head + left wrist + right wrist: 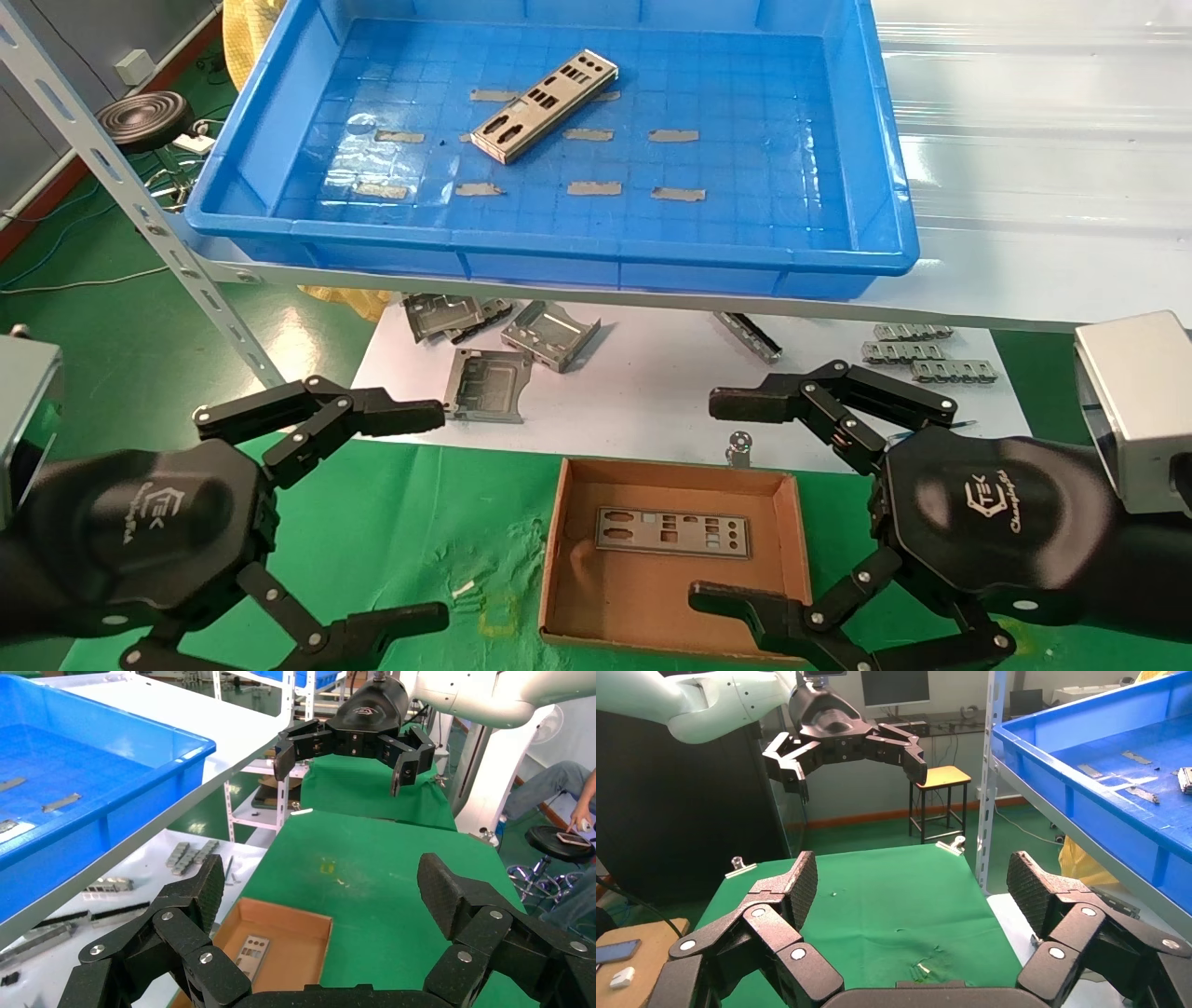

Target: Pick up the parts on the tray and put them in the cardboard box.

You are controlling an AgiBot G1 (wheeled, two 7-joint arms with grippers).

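One silver-grey part lies slanted on the floor of the blue tray on the upper shelf. Another part lies flat inside the cardboard box on the green cloth, also seen as the part in the box. My left gripper hovers open to the left of the box, nothing between its fingers. My right gripper hovers open over the box's right side, empty. In the wrist views each gripper stands wide open above the green cloth.
Folded grey metal brackets and small bracket stacks lie on white paper under the shelf. Several grey tape strips dot the tray floor. A slotted steel shelf post slants at left. A black stool stands on the floor.
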